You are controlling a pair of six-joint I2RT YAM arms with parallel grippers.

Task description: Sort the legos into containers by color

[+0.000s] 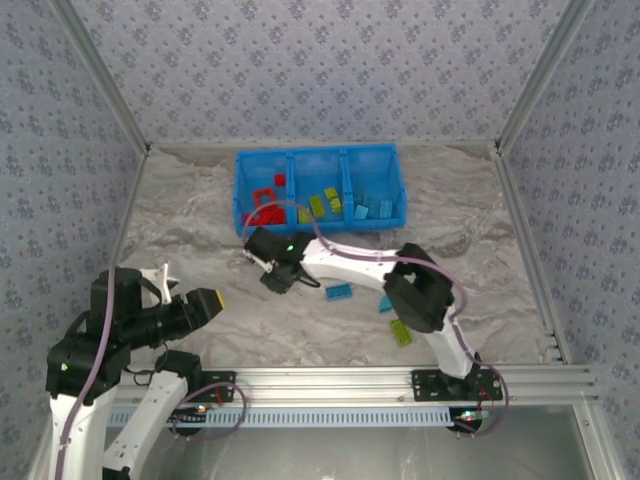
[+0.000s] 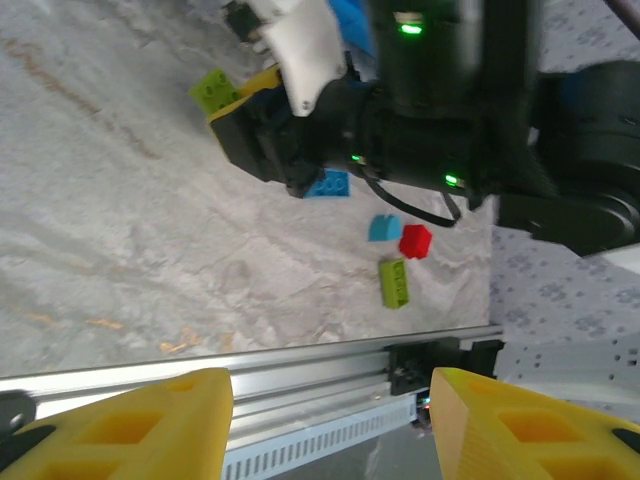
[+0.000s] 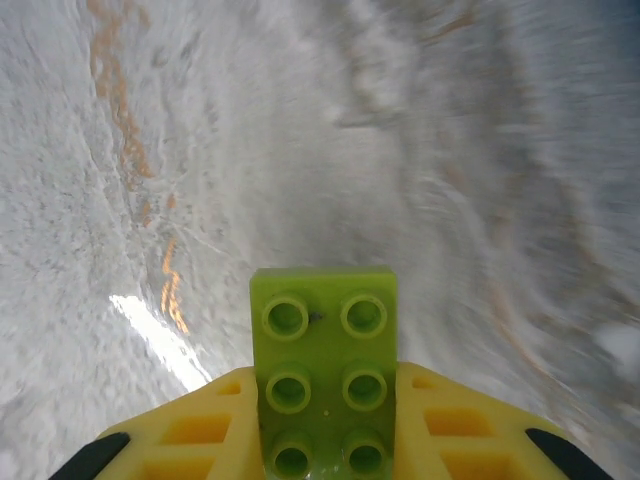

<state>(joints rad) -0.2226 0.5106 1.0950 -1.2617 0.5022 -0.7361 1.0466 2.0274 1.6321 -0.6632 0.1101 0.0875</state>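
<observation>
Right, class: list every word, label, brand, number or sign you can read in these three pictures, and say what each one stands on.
No readable text anywhere.
lime green brick, clamped in the right gripper: studs look plain; any embossing is too small to tell.
blue bin: no label visible.
wallpaper: flower pattern only, no words.
green lights: lamps, not signs.

in the right wrist view the lime green brick (image 3: 323, 380) is cut off by the lower edge, and the surface (image 3: 450, 150) behind it is smeared. in the left wrist view the left end effector (image 2: 330, 425) is cropped to two yellow fingers (image 2: 140, 425), and a light blue brick (image 2: 328, 185) is partly covered by the right arm (image 2: 430, 110).
</observation>
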